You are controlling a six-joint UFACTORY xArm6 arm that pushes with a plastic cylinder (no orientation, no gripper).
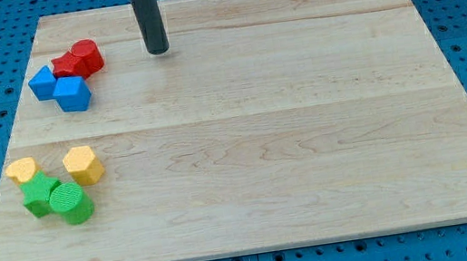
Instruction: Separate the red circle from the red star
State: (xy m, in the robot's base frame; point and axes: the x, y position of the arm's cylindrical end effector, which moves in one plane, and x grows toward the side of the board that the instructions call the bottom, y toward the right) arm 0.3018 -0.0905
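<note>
Tip (158, 49): on the desk (254, 146) near the view's top, to the right of the red pair, apart from it.
End effector: plain rod, no jaws to part or close.
Red circle (87, 55): upper left, touching the red star.
Red star (68, 64): just left of the circle, pressed against it.
Blue blocks: one (43, 82) and a cube (73, 93), just below the reds.
Yellow blocks: one (22, 169), one (83, 164), lower left.
Green blocks: one (38, 193), a cylinder (70, 202), below the yellows, touching each other.
</note>
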